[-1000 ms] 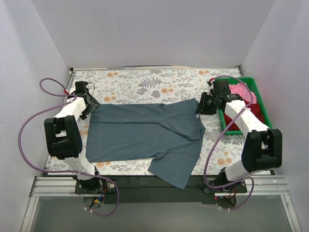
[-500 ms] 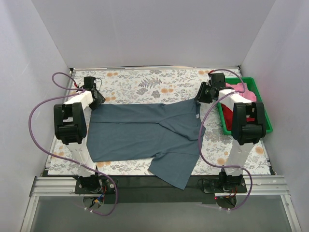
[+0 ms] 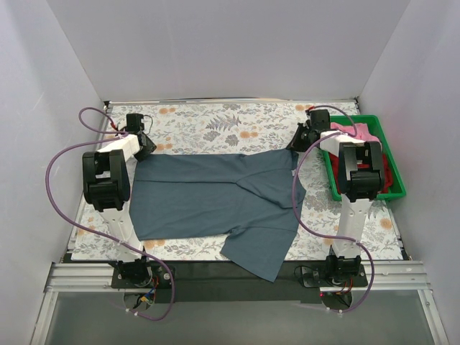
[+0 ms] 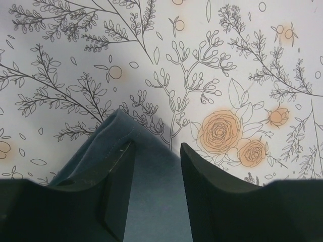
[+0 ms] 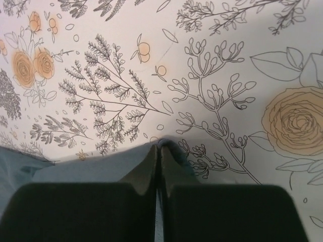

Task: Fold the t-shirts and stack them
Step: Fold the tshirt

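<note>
Slate blue-grey t-shirt lies spread in the middle of the table, which carries a floral-print cover. In the top view, we see plain white walls enclosing the table on three sides. A green bin stands at the right edge and holds the pink t-shirt and the dark red t-shirt. Purple cables loop beside both arms. Nothing lies on the spread shirt. Its long axis runs left to right, and one lobe reaches over the dark near edge. We cannot tell where the collar is. The left gripper sits at the far left corner of the shirt. The right gripper sits at the far right corner, just beside the bin.

In the left wrist view, we see the two dark fingers standing apart, part open and closing. The pointed cloth corner lies between them on the printed cover, and its hemmed edge touches the left finger.

In the right wrist view, we see the fingertips pressed together, clenched on the raised edge of the slate blue-grey t-shirt. A thin strip of blue cloth shows between them. The printed cover fills the rest of the view.
</note>
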Tool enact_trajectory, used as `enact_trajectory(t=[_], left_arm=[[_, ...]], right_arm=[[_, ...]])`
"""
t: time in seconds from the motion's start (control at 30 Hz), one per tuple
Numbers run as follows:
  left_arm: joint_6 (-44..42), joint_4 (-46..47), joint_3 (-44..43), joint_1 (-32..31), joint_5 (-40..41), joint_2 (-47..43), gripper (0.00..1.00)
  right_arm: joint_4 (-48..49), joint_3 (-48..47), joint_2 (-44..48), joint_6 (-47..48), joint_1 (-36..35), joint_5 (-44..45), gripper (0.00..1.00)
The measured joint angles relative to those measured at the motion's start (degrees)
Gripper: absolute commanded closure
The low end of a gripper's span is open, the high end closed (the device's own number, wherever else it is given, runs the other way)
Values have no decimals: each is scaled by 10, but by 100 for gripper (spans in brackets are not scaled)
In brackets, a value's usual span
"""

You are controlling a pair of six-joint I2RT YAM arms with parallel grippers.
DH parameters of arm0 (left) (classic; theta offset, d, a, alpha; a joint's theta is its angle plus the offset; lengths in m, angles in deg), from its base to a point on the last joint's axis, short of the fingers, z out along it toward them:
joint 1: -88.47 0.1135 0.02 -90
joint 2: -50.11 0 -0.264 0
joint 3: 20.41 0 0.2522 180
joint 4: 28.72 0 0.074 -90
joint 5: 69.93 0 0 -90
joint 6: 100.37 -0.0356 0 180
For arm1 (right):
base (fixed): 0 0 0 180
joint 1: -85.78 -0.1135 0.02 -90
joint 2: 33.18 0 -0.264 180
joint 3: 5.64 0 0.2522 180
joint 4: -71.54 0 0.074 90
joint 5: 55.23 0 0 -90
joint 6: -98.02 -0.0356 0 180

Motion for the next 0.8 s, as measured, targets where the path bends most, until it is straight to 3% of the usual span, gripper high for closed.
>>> enact_trajectory(t=[0.4,0.53,0.63,0.8], left_arm=[[37,0,-24,2,20,19,63],[40,-1,-45,2,16,33,55],[36,2,-59,2,10,40,45],[21,7,-66,0,2,40,25]], right_arm=[[9,-19,-8,-13,32,31,99],[14,-47,-17,-12,31,34,98],[17,-55,-19,-9,31,33,91],[10,-56,-16,9,31,37,67]])
